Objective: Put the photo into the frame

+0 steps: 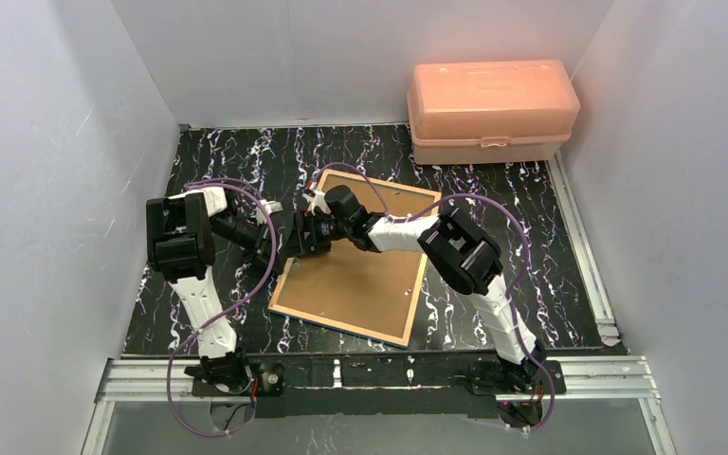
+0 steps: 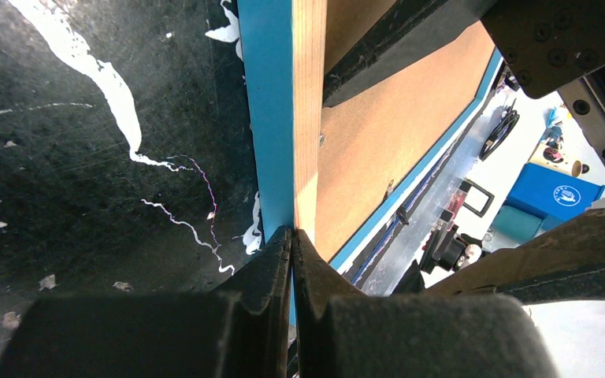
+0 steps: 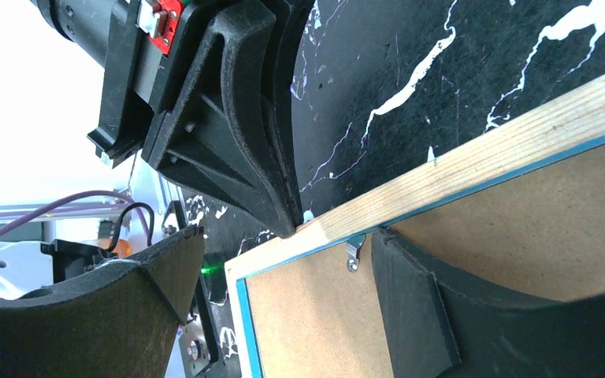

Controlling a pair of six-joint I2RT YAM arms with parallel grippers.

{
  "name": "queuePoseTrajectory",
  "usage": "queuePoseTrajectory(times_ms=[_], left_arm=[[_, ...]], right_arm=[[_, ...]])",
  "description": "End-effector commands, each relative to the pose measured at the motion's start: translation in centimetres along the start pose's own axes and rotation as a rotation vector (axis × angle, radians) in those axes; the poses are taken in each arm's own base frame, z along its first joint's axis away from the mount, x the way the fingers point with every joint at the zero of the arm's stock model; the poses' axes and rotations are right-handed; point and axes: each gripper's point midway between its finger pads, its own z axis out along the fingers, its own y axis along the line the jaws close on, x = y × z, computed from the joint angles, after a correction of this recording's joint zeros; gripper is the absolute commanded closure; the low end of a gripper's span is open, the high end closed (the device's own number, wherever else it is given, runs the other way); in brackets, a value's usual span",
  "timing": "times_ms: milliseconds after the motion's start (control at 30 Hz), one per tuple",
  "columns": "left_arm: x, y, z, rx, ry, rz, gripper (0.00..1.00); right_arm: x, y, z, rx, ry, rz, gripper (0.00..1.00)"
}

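Overhead, a picture frame [image 1: 337, 324] lies back upward near the middle of a black, white-veined worktop [image 1: 246, 156], with its brown backing board [image 1: 355, 280] showing. A pink plastic box [image 1: 491, 109] sits at the far right corner, well apart from the frame. Both arms reach to the frame's left side, towards its near corner.

The left jaws are pressed together (no gap shows between them). Their fingertips [image 2: 272, 260] touch the frame's outer edge, where the bright blue front meets the light wood side.

The right jaws stand wide apart and straddle the same corner. One finger [image 3: 441, 315] rests on the backing board, just beside a small metal retaining clip [image 3: 353, 253]. The other finger [image 3: 102, 315] hangs outside the frame. The right jaws hold nothing.
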Motion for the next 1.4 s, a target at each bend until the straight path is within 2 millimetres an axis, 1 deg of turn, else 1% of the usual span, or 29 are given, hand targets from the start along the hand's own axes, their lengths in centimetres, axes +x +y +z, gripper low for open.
queuePoseTrajectory(times_ms=[0,100,233,400,533,833,1000,1100,1200,1267,1333,1367], left_arm=[[0.0,-0.8,0.5,0.046,0.009,0.001,1.0],[-0.1,-0.8,0.5,0.047,0.008,-0.002,1.0],[-0.1,-0.9,0.4,0.046,0.006,-0.001,1.0],[-0.1,-0.8,0.4,0.045,0.007,0.001,1.0],[0.0,-0.8,0.4,0.045,0.009,0.0,1.0],[0.0,-1.0,0.3,0.044,0.009,0.0,1.0],[0.2,-0.9,0.4,0.044,0.015,-0.003,1.0],[0.1,-0.9,0.4,0.045,0.016,-0.007,1.0],[-0.1,-1.6,0.1,0.063,0.005,-0.004,1.0],[-0.1,-2.5,-0.3,0.087,-0.006,0.005,1.0],[0.0,-3.5,-0.8,0.103,-0.015,0.019,0.88],[0.1,-3.9,-0.9,0.112,-0.02,0.03,0.84]], right_arm=[[3.5,-3.9,-0.2,0.107,0.079,0.069,0.14],[3.8,-3.2,0.4,0.083,0.099,0.068,0.14],[4.7,-2.5,0.8,0.067,0.134,0.077,0.15],[5.4,-2.2,-0.1,0.075,0.151,0.074,0.15],[5.8,-1.7,-0.3,0.061,0.16,0.08,0.15],[6.4,-1.9,-1.1,0.071,0.18,0.084,0.15],[4.5,-1.9,-2.2,0.084,0.124,0.085,0.14],[4.2,-1.7,-2.1,0.071,0.113,0.094,0.14],[3.6,-1.1,-2.1,0.041,0.089,0.108,0.14],[2.5,-0.6,-2.3,0.012,0.054,0.112,0.14],[1.6,-0.2,-2.3,0.001,0.036,0.108,0.14],[1.3,0.0,-2.4,-0.003,0.031,0.105,0.14]])
